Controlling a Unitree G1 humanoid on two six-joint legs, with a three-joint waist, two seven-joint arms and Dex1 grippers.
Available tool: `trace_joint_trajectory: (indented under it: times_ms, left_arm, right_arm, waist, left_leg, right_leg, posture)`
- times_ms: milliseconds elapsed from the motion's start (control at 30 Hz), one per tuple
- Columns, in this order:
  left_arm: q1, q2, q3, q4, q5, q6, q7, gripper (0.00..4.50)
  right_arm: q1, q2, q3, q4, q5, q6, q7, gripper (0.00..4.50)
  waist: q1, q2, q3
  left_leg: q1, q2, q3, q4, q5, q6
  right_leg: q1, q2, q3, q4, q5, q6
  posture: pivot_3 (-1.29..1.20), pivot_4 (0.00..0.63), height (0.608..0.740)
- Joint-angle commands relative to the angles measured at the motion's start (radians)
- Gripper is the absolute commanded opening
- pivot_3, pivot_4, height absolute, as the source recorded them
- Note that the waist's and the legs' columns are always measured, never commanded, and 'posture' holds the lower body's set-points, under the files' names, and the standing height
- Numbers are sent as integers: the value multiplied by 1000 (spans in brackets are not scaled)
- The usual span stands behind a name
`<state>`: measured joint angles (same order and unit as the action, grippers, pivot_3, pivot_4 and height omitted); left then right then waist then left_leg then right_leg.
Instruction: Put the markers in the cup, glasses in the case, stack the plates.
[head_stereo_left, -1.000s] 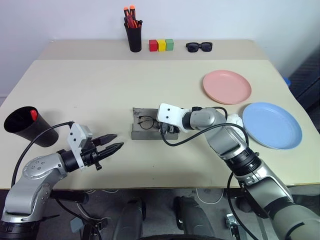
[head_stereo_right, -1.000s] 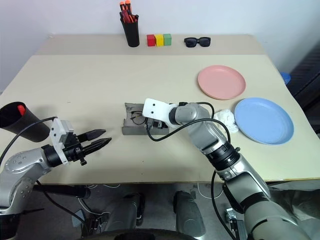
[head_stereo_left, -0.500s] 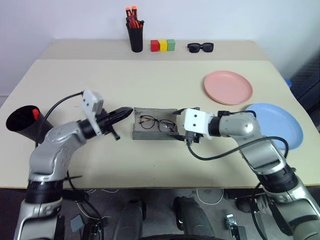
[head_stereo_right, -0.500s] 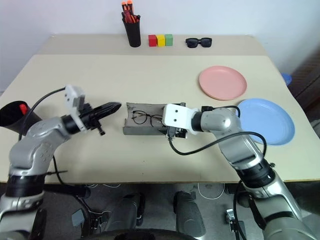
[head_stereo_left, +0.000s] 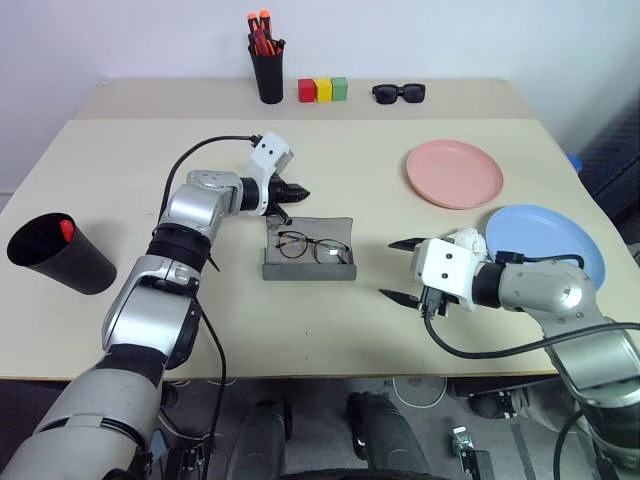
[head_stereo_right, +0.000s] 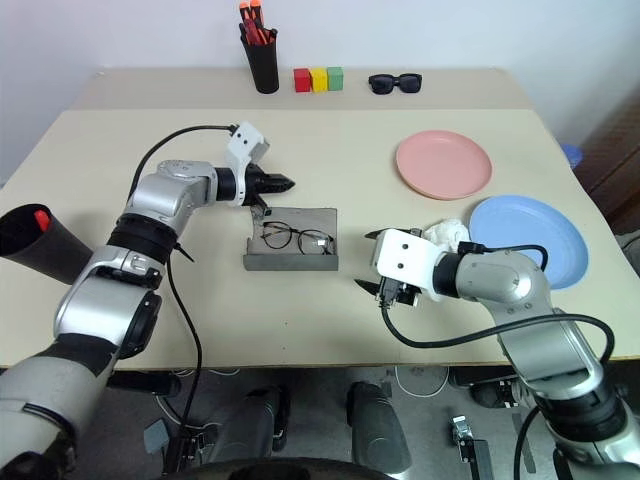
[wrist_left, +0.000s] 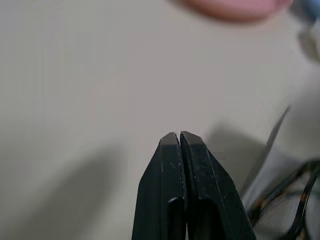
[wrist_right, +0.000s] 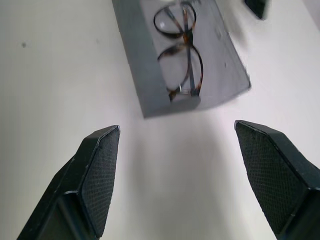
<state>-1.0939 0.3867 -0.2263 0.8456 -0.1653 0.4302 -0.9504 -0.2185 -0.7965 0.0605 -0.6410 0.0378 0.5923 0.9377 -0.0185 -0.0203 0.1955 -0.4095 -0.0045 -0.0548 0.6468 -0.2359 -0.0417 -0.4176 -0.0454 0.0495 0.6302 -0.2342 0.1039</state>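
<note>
Glasses (head_stereo_left: 313, 247) lay in the open case (head_stereo_left: 308, 262); left pincer (head_stereo_left: 299, 190), pressed together, looked poised to flip the lid; right pincer (head_stereo_left: 399, 270) spread.

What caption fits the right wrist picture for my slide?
Open right pincer hovering over the table, pointing at the glasses lying in the open grey case.

The big tan table (head_stereo_left: 150, 160) holds a pink plate (head_stereo_left: 453, 173), a blue plate (head_stereo_left: 556, 245), an open grey case (head_stereo_left: 308, 249) (glasses inside) and a black cup (head_stereo_left: 58, 254).
</note>
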Motion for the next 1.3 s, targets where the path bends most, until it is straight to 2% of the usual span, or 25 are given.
trace_joint_trajectory:
  times_ms: [33, 200, 367, 800, 1000, 1100, 1300]
  left_arm:
    - [-41, 18, -27, 50, 57, -52, -111, 30]
    - [-31, 37, -35, 67, 100, -81, -195, 30]
    - [5, 57, -19, 0, 107, -87, -244, 30]
    - [289, 180, 24, -518, 15, 42, -320, 30]
    - [368, 208, 29, -645, -12, 78, -315, 30]
    - [408, 226, 17, -680, 7, 34, -306, 30]
    - [502, 115, 171, -846, -171, 16, -207, 30]
  right_arm:
    - [34, -21, -70, -86, 46, 42, -16, 3729]
    - [103, -38, -119, -120, 97, 64, -15, 3729]
    - [101, -25, -124, -71, 108, 41, -58, 3729]
    - [107, 116, -177, 59, 264, 24, -133, 3729]
    - [96, 121, -157, 120, 255, -23, -158, 3729]
    - [60, 124, -152, 163, 234, -34, -195, 3729]
    - [-112, 112, -81, 403, 46, -104, -341, 3729]
  waist:
    - [2, 0, 0]
    - [4, 0, 0]
    - [4, 0, 0]
    - [5, 0, 0]
    - [5, 0, 0]
    - [2, 0, 0]
    - [4, 1, 0]
  left_leg:
    - [0, 0, 0, 0, 0, 0]
    - [-1, 0, 0, 1, 0, 0]
    - [-1, 0, 0, 1, 0, 0]
    - [-1, 1, -1, 1, 0, 0]
    - [0, 1, 0, 1, 0, 0]
    - [0, 1, 0, 1, 0, 0]
    - [0, 1, 1, 2, 0, 0]
  right_leg:
    - [0, 0, 0, 0, 0, 0]
    - [0, -1, 0, 0, 0, 0]
    - [0, -1, 0, 0, 0, 0]
    - [0, 0, 0, 1, 0, 0]
    - [0, -1, 0, 1, 0, 0]
    - [0, 0, 0, 1, 0, 0]
    - [0, -1, 1, 1, -1, -4]
  posture:
    - [0, 150, 740]
    - [0, 150, 740]
    - [0, 150, 740]
    - [0, 150, 740]
    - [0, 150, 740]
    - [0, 150, 740]
    - [0, 150, 740]
